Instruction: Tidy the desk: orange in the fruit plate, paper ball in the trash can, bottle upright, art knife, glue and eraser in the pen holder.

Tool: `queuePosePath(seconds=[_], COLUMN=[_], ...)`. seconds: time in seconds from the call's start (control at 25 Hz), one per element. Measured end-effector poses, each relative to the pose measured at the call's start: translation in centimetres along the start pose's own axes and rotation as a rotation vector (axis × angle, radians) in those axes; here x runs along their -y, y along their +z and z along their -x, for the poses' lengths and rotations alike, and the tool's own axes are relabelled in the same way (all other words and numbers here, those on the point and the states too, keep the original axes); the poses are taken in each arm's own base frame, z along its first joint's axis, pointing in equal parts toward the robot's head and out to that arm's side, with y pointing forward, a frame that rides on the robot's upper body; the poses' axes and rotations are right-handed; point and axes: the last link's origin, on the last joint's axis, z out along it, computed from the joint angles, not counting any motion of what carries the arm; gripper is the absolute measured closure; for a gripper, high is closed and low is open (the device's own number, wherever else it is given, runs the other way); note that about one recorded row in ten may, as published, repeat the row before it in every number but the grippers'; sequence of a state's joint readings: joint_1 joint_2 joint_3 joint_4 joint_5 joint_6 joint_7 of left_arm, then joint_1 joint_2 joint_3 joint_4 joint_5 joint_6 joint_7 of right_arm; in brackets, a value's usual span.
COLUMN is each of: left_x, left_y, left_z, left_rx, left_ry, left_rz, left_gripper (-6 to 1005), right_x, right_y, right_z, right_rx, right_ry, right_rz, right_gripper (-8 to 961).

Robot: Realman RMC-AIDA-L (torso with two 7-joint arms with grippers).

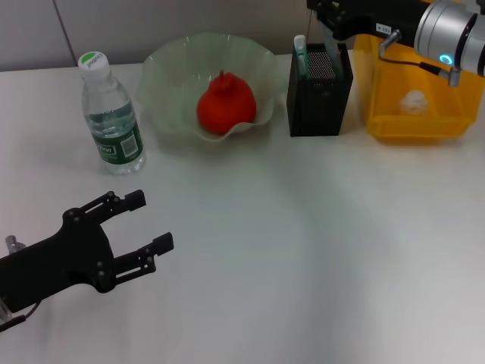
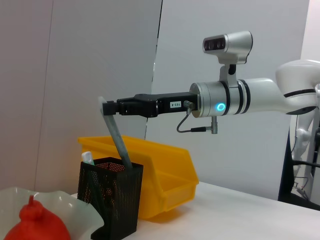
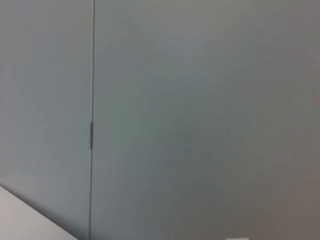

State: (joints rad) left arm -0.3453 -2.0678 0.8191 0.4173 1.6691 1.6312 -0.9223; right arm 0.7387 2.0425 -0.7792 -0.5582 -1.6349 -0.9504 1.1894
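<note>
The right gripper (image 2: 111, 107) hangs directly above the pen holder (image 1: 320, 91), clamped on the top end of the art knife (image 2: 117, 136), a slim grey stick whose lower end already dips inside the black mesh. Seen from the left wrist camera, the knife's long axis leans off vertical, its gripped end tilted away from the yellow trash can (image 1: 415, 106) and its tip pointing down into the holder; so the coming release seems to turn on that tip staying within the rim. In the head view the holder sits at about one o'clock on the table, with a white-and-green glue (image 1: 301, 54) stick standing at its far-left corner. The bin lies just beside it at two o'clock, the paper ball (image 1: 414, 101) inside. The orange (image 1: 225, 104) rests in the fruit plate (image 1: 170, 64) at twelve o'clock, and the bottle (image 1: 111, 115) stands upright at ten o'clock. The left gripper (image 1: 144, 221) is parked at eight o'clock, fingers spread and empty. No eraser can be made out.
</note>
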Motion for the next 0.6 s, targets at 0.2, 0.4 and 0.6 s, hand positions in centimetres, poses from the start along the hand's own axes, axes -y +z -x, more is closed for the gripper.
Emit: queuePosePath(seconds=[0.2, 0.4, 0.6], left_x=[0.03, 0.06, 0.06], left_y=[0.05, 0.08, 0.08], left_z=[-0.02, -0.03, -0.02], left_rx=[0.001, 0.002, 0.002], left_ry=[0.002, 0.002, 0.003], left_rz=[0.001, 0.001, 0.001], left_gripper=[188, 188, 189], right_x=[0.0, 0.04, 0.16], right_y=[-0.03, -0.04, 0.06], right_z=[-0.13, -0.36, -0.21], right_rx=[-0.003, -0.01, -0.009], right_ry=[0.003, 0.007, 0.009], right_rz=[-0.001, 0.0, -0.006], right_gripper=[802, 802, 802])
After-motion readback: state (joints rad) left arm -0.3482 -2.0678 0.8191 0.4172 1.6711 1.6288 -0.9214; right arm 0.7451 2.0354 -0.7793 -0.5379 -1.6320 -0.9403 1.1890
